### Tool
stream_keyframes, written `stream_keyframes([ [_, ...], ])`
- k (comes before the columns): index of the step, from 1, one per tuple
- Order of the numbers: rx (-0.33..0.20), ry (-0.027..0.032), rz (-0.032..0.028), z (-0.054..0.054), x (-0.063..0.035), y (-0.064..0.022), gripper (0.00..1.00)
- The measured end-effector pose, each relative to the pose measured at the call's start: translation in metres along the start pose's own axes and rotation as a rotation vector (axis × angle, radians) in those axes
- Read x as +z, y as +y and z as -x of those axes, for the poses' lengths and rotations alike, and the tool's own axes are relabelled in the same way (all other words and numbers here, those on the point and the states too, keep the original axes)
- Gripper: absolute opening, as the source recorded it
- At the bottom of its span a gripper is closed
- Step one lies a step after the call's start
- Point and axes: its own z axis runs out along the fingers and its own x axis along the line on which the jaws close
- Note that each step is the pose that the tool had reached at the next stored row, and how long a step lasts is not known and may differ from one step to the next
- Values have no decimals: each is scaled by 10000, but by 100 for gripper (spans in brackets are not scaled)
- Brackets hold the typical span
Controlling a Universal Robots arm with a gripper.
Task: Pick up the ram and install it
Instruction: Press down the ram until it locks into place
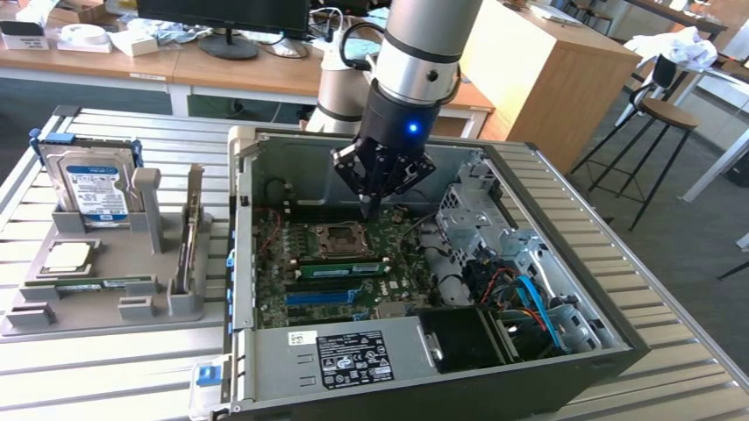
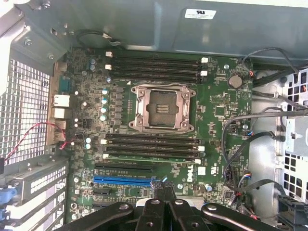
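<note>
The ram (image 1: 103,282), a narrow green stick, lies flat in a grey holder (image 1: 70,311) at the exterior view's left, far from my gripper. My gripper (image 1: 372,209) hangs inside the open computer case (image 1: 562,263), above the motherboard (image 2: 216,110) and near the empty processor socket (image 2: 161,108). Its fingers are shut with nothing between them; in the wrist view my gripper (image 2: 161,191) appears next to the blue expansion slot (image 2: 122,182). The black memory slots (image 2: 151,144) run beside the socket. A green strip (image 1: 339,267) lies along them; I cannot tell whether it is a stick.
The holder also carries a blue-labelled hard drive (image 1: 96,189), a square silver chip (image 1: 68,256) and an upright card (image 1: 188,241). Cables (image 2: 236,139) and a drive cage (image 1: 480,210) crowd the case's right side. A power supply (image 1: 351,355) sits at its front.
</note>
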Motion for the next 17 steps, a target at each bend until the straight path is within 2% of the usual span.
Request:
stream_keyframes([
  [17, 11, -1, 0, 0, -31, 2, 10],
])
